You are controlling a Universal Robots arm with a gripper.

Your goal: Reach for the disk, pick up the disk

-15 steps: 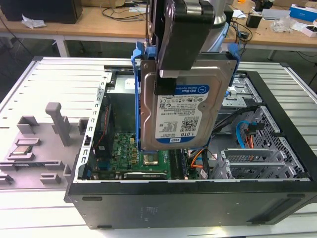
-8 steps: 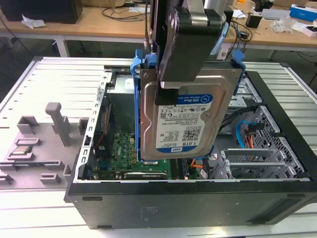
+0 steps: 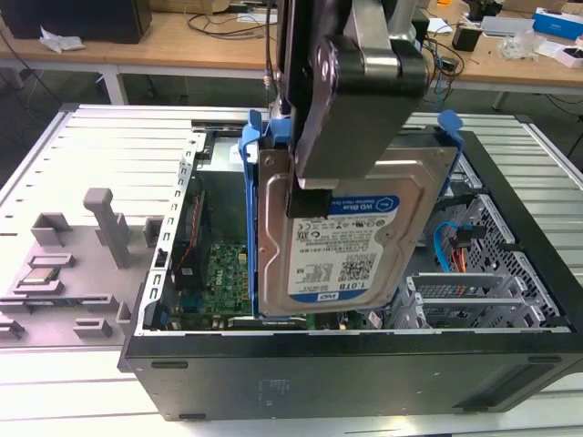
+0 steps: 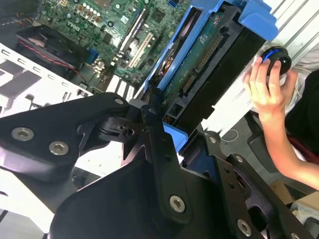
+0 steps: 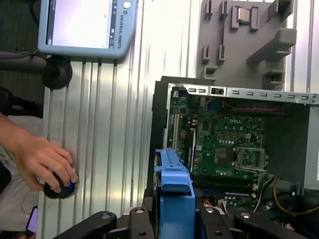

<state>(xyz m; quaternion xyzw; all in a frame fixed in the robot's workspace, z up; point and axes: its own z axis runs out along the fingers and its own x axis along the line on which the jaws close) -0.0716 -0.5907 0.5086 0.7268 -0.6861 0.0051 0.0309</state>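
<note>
In the exterior view, an open computer case [image 3: 346, 364] lies on a ribbed metal table [image 3: 100, 155]. A grey fixture plate [image 3: 68, 273] with upright blocks sits on the table at the exterior view's left. Wooden benches [image 3: 182, 41] strewn with cables and boxes cross the background. The disk [image 3: 351, 228] hangs upright above the case, label facing the camera, its blue bracket [image 3: 250, 182] showing along both sides. The gripper [image 3: 310, 196] comes down from above and is clamped on the disk's upper part; its dark finger covers part of the label and the disk's top edge.

In the second wrist view, the gripper's black fingers [image 4: 149, 149] close on the disk [image 4: 209, 74] from either side, with the green motherboard [image 4: 119, 25] beyond. A person's hand [image 4: 266, 84] rests on a round black-and-blue knob [image 4: 276, 57] on the table. The arm runs off the frame edge.

In the first wrist view, the blue bracket [image 5: 174, 199] stands between the gripper links [image 5: 149, 221], which are cut off by the frame. The motherboard [image 5: 224, 144] lies inside the case, and a tablet-like pendant [image 5: 87, 27] rests on the ribbed table [image 5: 119, 124]. The hand [image 5: 40, 159] covers most of the knob [image 5: 57, 189].
</note>
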